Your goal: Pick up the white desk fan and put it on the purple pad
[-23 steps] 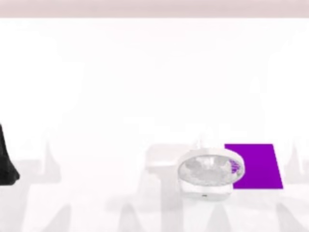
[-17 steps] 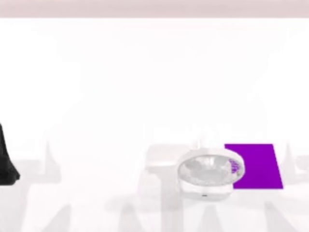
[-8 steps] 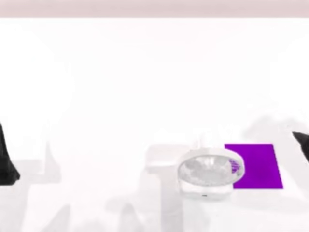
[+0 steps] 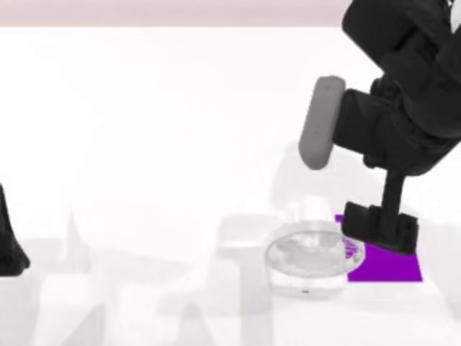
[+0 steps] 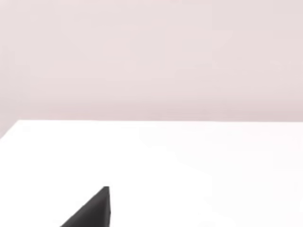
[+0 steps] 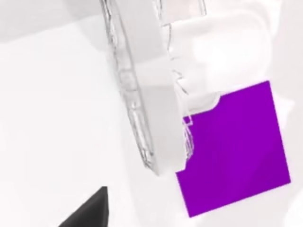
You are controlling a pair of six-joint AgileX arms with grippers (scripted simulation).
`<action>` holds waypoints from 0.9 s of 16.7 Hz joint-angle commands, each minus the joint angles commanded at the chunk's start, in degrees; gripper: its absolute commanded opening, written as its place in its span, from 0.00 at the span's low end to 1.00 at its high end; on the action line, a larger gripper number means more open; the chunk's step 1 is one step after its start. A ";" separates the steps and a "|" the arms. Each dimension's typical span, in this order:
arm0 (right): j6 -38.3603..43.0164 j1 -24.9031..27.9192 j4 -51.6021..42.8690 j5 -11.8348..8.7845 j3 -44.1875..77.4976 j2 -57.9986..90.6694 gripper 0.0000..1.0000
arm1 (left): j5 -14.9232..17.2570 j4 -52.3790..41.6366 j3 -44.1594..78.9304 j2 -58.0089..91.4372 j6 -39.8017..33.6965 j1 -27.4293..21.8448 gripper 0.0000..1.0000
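Note:
The white desk fan (image 4: 306, 259) stands on the table right of centre, its round grille upright. Its right rim overlaps the left edge of the purple pad (image 4: 392, 265). My right gripper (image 4: 379, 229) hangs open just right of the fan, over the pad's far left part, holding nothing. The right wrist view shows the fan (image 6: 142, 94) edge-on against the pad (image 6: 232, 151), with one dark fingertip (image 6: 92, 210) apart from both. My left arm (image 4: 9, 241) stays parked at the left edge, its gripper open; one fingertip (image 5: 94, 210) shows over bare table.
A faint shadow lies just left of and behind the fan. The right arm's dark body (image 4: 403, 94) and its grey link (image 4: 320, 122) reach in over the table's far right. The table's far edge (image 4: 230, 27) runs along the back.
My right arm has swung in from the right and come down beside the fan, over the pad. The fan, the pad and the left arm have not moved.

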 joint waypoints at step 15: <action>-6.32 6.64 -9.70 -0.03 11.97 14.87 1.00 | 0.00 0.00 0.00 0.00 0.00 0.00 1.00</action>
